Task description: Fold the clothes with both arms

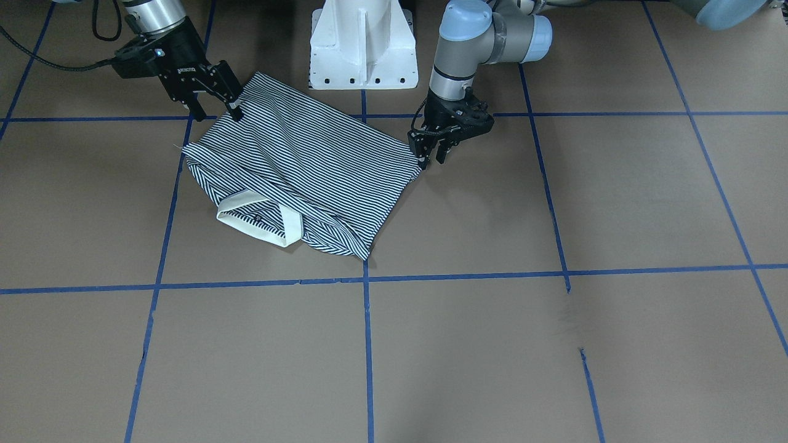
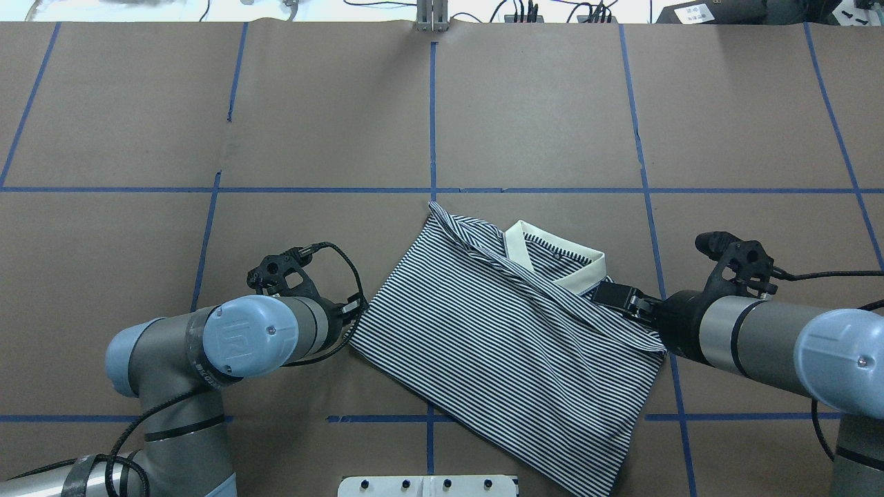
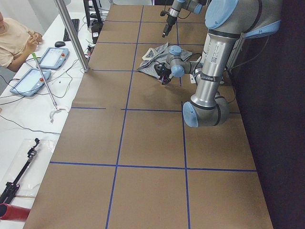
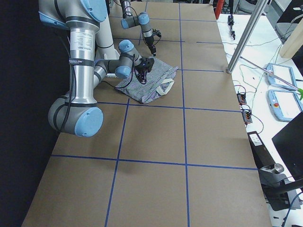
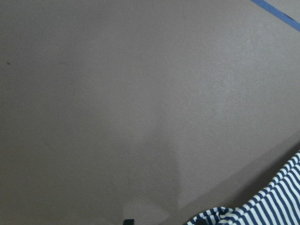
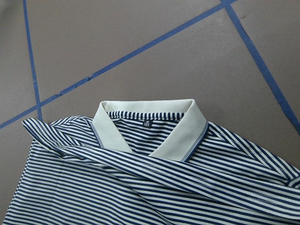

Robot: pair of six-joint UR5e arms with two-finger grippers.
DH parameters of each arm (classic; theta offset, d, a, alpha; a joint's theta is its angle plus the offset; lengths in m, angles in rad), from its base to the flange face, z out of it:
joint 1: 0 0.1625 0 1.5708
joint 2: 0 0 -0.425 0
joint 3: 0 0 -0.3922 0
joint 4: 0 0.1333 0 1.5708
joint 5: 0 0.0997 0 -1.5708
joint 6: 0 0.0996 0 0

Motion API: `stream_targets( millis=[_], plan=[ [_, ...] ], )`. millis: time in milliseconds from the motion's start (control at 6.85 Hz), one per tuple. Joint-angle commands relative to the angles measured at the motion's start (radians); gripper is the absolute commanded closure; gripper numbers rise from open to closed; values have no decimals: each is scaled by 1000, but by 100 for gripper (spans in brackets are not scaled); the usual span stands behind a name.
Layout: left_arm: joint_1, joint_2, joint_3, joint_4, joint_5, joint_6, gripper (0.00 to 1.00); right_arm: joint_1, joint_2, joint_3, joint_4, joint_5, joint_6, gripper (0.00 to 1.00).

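Two grippers flank a striped shirt (image 1: 320, 160) that lies folded flat on the brown table (image 1: 554, 338), near the white base (image 1: 363, 49). From the front, the right gripper (image 1: 218, 111) has its fingers spread wide, one tip at the shirt's rear edge. The left gripper (image 1: 432, 159) stands at the opposite corner, fingers a little apart, gripping nothing. The cream collar (image 1: 252, 232) points away from the robot. From overhead, the shirt lies between the left arm (image 2: 248, 338) and the right arm (image 2: 746, 338), with the right gripper over the fabric just beside the collar. Both side views show the arms low by the shirt, the fingers too small to judge. The left wrist camera sees bare table and a striped corner at lower right. The right wrist camera looks onto the collar and a small neck label (image 6: 146, 124).
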Motion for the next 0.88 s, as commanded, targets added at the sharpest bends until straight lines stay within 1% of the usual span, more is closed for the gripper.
stream_targets(
  millis=[0, 292, 438, 730],
  plan=[
    [6, -14, 0, -1, 0, -5, 47, 1, 8, -11, 2, -1, 1, 0],
    [12, -16, -10, 1, 2, -5, 47, 1, 10, -11, 0, -1, 1, 0],
    [55, -2, -1, 1, 27, -5, 47, 1, 10, -11, 0, 0, 1, 0],
    [60, 0, 6, 2, 45, -5, 48, 2, 10, -11, 0, -1, 1, 0]
  ],
)
